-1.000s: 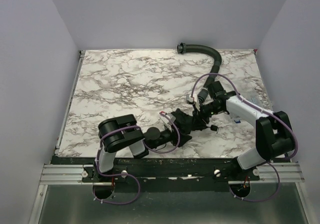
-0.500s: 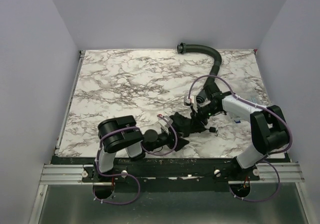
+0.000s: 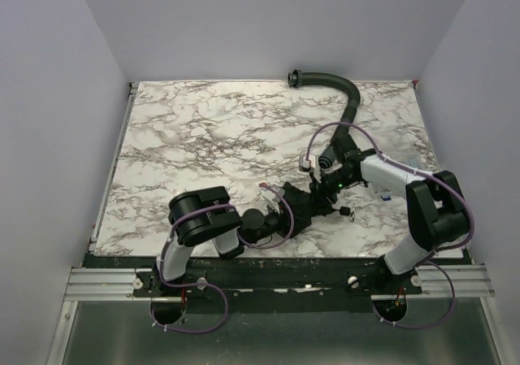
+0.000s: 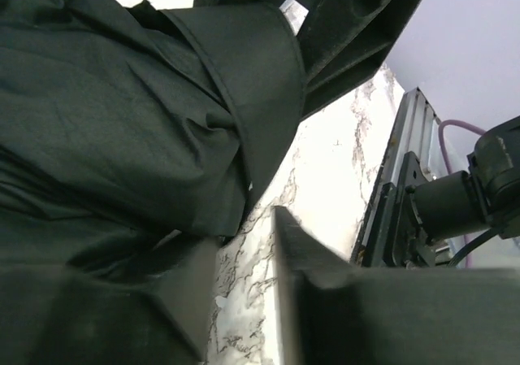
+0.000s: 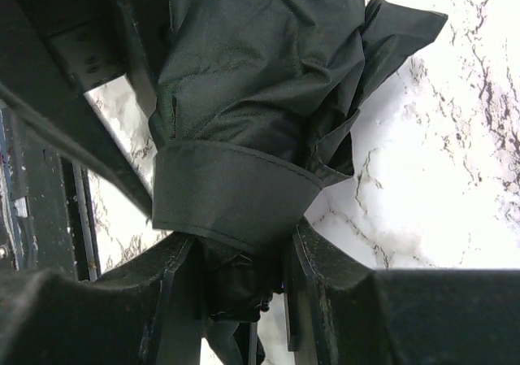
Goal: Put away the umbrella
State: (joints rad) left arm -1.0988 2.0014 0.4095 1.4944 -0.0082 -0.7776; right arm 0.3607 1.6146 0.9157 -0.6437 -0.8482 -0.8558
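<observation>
— Marbled tabletop [image 3: 203, 137] under pale grey walls. Found the umbrella [image 3: 302, 204] where?

— Down near the front edge, right of centre. Furled into a short black bundle, flat on the marble between the two arms.

— Held by which?

— By the right gripper [image 5: 240, 271], closed partway onto one end of the bundle, just below the fabric band [image 5: 231, 198]. Probably pinned that way to steady the bundle for tidying.

— And the left gripper [image 4: 244, 284]?

— Pushed in against the other end, jaws somewhat apart, marble showing in the gap. Could not tell about any cloth caught between them.

— Why from both ends?

— Likely to fix one end and gather loose folds from the other. Judged unfinished, with flaps poking out.

— Learned what from above only?

— Saw both arms converging on the bundle, and a black corrugated hose [image 3: 341, 84] curving down from the back, right of centre, its near end close to the bundle. Too small there to read either grip.

— And from the wrists?

— Right wrist: caught the clamp itself and a loose flap splayed on the marble. Left wrist: showed creased fabric filling the frame above the fingers [image 4: 325, 292], plus a metal rail [image 4: 398, 194] at the table's edge.
</observation>
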